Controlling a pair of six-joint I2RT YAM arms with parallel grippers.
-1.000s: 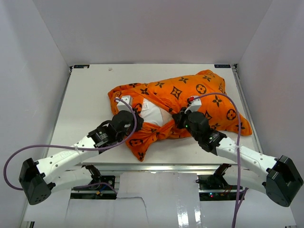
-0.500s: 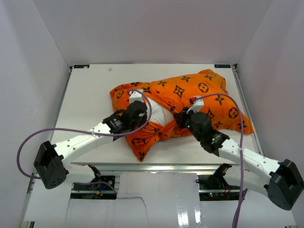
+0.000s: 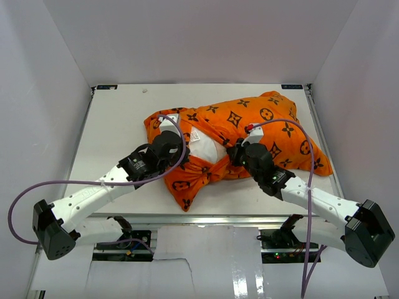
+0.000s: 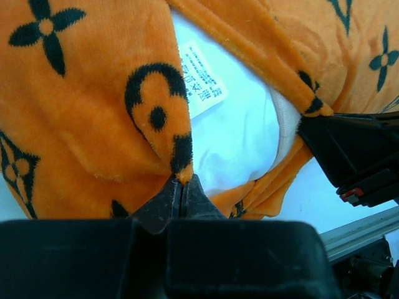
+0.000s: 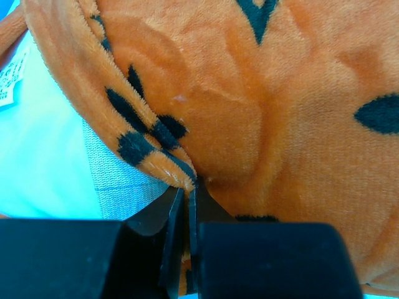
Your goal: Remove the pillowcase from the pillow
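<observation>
**Both grippers pinched on the pillowcase mouth, pillow partly exposed**

Pillowcase (image 3: pixel 262 121) bright orange plush, black flower, diamond and circle motifs; lies crumpled on the white table (image 3: pixel 115 118), bulk running from centre out toward 2 o'clock; one loose corner trails to 6 o'clock by the near table edge. Mouth of the cover sits at centre, opening toward 7 o'clock; plain white pillow (image 3: pixel 207 149) shows through it, the rest of it covered by orange fabric. Printed white care label (image 4: pixel 201 78) lies flat on the exposed pillow; pale lining (image 5: pixel 118 180) visible along the inside of the hem.

Left gripper (image 4: pixel 181 190) at the 9 o'clock side of the mouth; jaws closed tight, tip of an orange fold caught between them. Right gripper (image 5: pixel 187 196) at the 3 o'clock side of the mouth; jaws closed, patterned hem pinched between the tips. The grippers sit near each other, exposed pillow between them.
</observation>
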